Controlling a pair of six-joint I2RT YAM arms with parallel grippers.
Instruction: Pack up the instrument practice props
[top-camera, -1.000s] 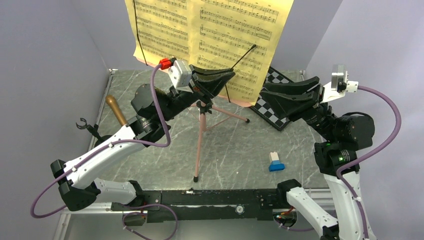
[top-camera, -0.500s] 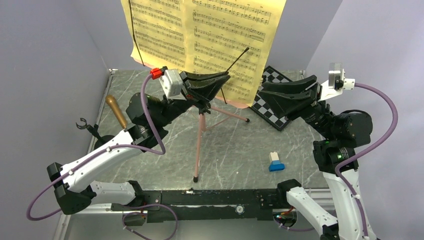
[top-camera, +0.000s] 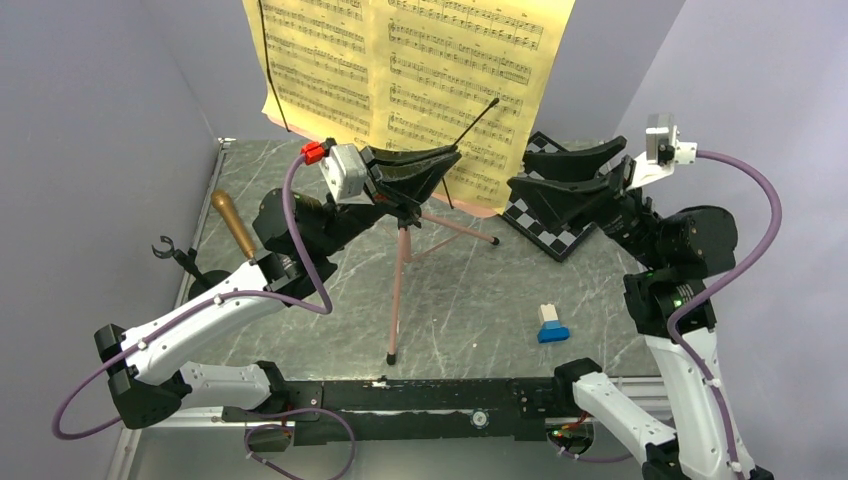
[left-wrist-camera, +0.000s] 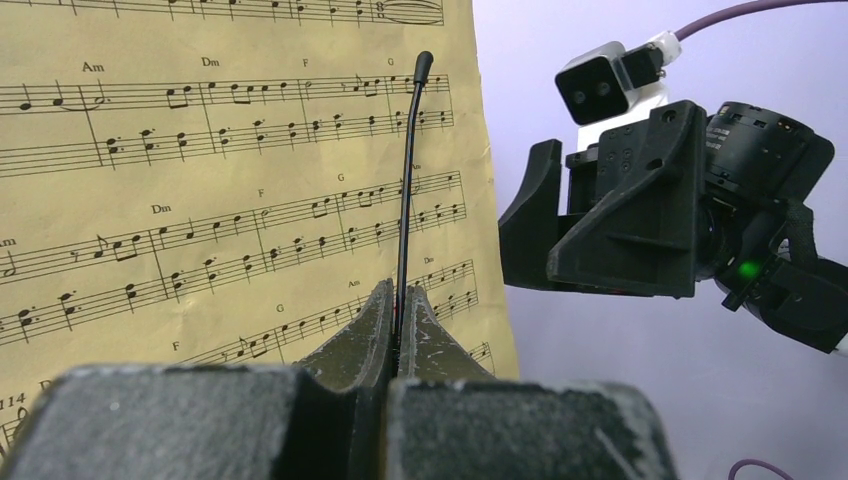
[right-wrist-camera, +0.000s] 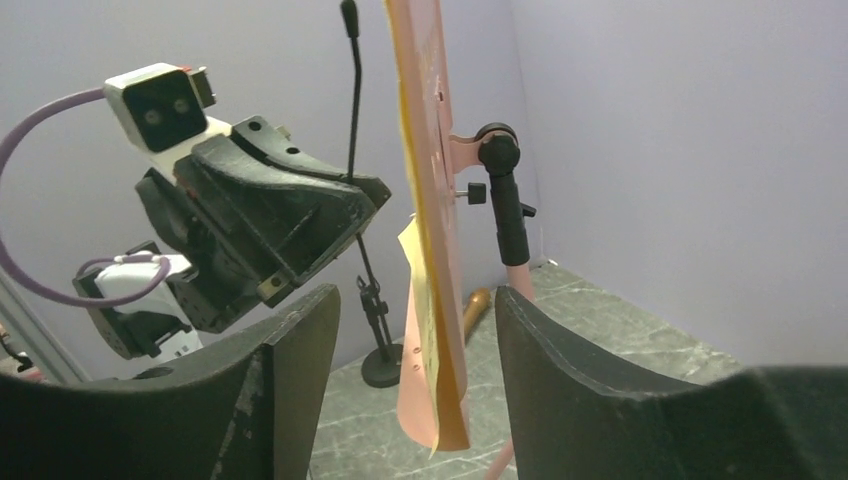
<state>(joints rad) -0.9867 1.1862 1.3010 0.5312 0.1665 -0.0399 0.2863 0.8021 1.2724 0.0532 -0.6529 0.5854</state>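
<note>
Left gripper (top-camera: 456, 153) at centre of the top view: fingers (left-wrist-camera: 375, 325) pressed together, clamped on a thin black rod (left-wrist-camera: 408, 180). The rod rises from between the fingertips and slants up across the face of the sheets (top-camera: 450, 60), ending in a rounded tip. Right gripper (top-camera: 520, 172) sits right of centre at about the same height, jaws apart. In the right wrist view its two fingers (right-wrist-camera: 300, 350) stand either side of the edge-on pink desk (right-wrist-camera: 425, 120) and the yellow pages on it; whether they touch cannot be told. The music stand (top-camera: 399, 285) is at mid-worktop, with one tripod foot near the lower centre and another leg reaching right toward the chessboard (top-camera: 543, 232). The desk and sheets fill the upper centre and run out of the top edge. The gold-brown mic (top-camera: 232, 222) leans at the left of the frame, just beside the left arm. The black mic stand (top-camera: 178, 257) is at the far left edge of the worktop (top-camera: 470, 300), with its clip showing and its base mostly hidden by the arm. The chessboard lies under the right gripper, partly covered by it. A blue-and-white toy brick (top-camera: 550, 325) is at lower right, well apart from both grippers.
</note>
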